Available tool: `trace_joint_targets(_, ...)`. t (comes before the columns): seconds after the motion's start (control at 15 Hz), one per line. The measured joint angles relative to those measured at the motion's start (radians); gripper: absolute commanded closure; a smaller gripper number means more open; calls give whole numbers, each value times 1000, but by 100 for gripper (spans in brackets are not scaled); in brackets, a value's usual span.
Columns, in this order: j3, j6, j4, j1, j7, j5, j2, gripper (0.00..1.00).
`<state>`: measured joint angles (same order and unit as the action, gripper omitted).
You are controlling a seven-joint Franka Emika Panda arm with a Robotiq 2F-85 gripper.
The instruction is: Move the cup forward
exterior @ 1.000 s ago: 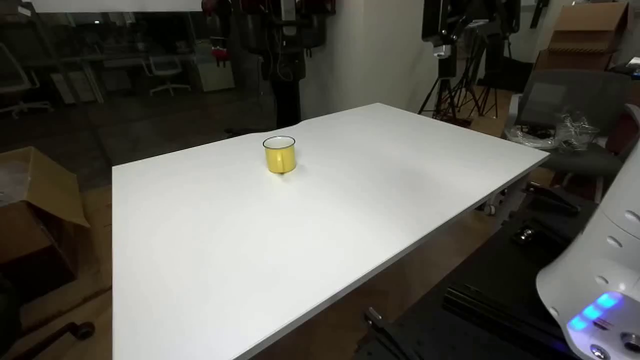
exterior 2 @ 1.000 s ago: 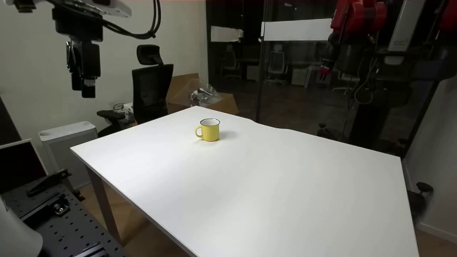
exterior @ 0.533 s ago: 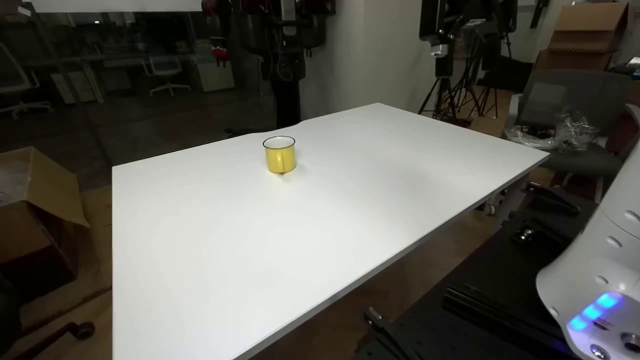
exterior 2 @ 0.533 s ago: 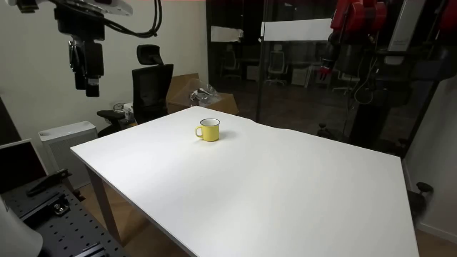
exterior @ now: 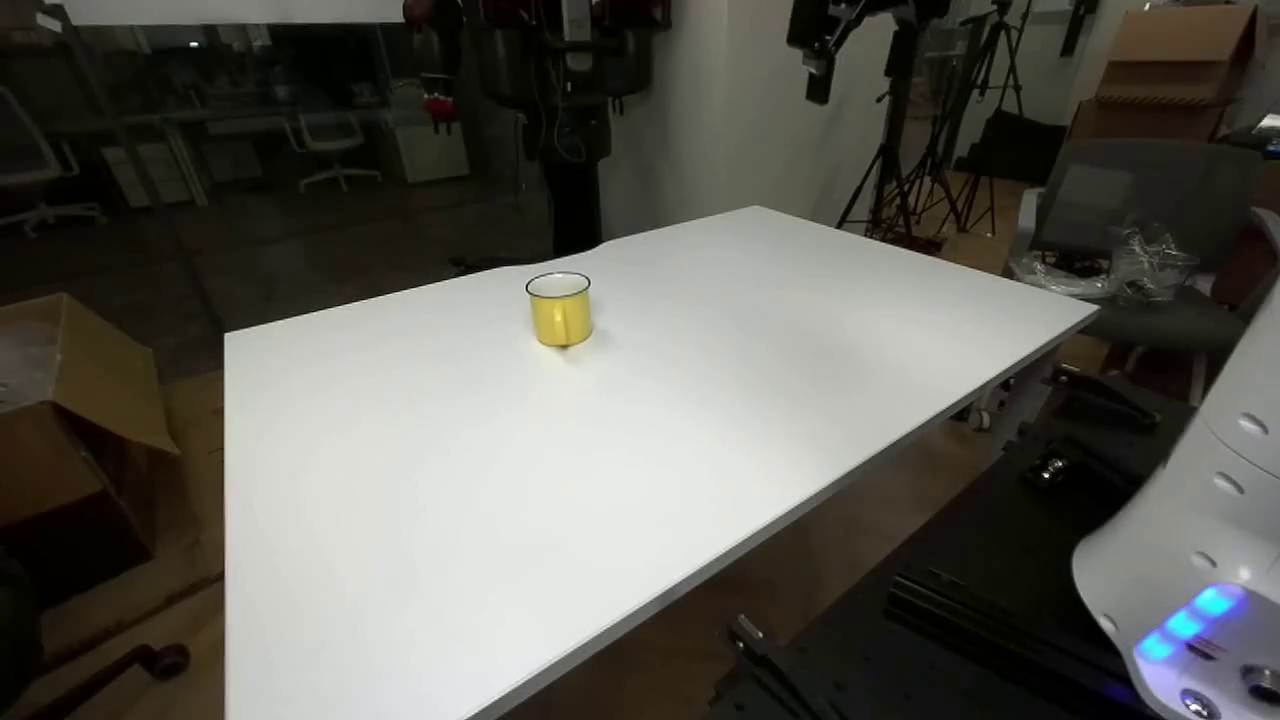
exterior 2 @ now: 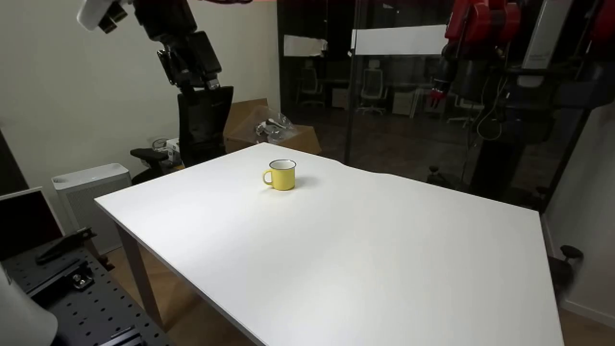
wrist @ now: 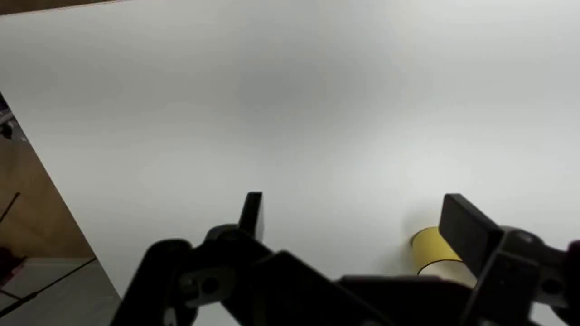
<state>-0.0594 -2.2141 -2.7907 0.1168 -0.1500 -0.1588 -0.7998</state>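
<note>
Okay, nearest first: my gripper (wrist: 353,212), fingers (wrist: 469,233) wide apart, nothing held. Probably spread so they can straddle something without knocking it. I hang tilted above the table (wrist: 181,149), so my guess is the approach step, with the move itself not begun.

Next, the cup (exterior 2: 283,179): yellow, dark line round the lip, upright on the table, well apart from me. In the wrist view it's low and partly hidden behind one finger, so I'm not lined up; looks like that calls for a sideways shift, then a descent. Handle (exterior 2: 264,178) sticks out to a side in an exterior view, leaving plain side to grip; catching the handle instead could twist the cup. Upright, it should carry or slide fine, though a push high up might tip it.

Farther: the table's far edge, nearish to the cup. If forward means away from my base (exterior: 1175,565), room looks short and overshoot is the worry; which way forward runs, can't tell.

Beyond that, black chair (exterior 2: 204,127) and cardboard box (exterior 2: 305,139), past the table edge, likely just parked there, out of my way.
</note>
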Motion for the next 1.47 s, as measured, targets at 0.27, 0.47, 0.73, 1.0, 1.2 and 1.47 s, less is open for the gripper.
trace_joint_targets(0.27, 0, -13, 2, 4, 2, -2, 16, 0)
trace_joint_targets(0.47, 4, -36, 8, 14, 1, -2, 39, 0)
trace_joint_targets(0.73, 87, -49, 119, 9, 133, 32, 218, 0)
trace_joint_targets(1.0, 148, -33, 234, -27, 260, 99, 395, 0)
trace_joint_targets(1.2, 146, -32, 220, -27, 259, 99, 372, 0)
trace_joint_targets(1.47, 146, -32, 207, -27, 259, 98, 348, 0)
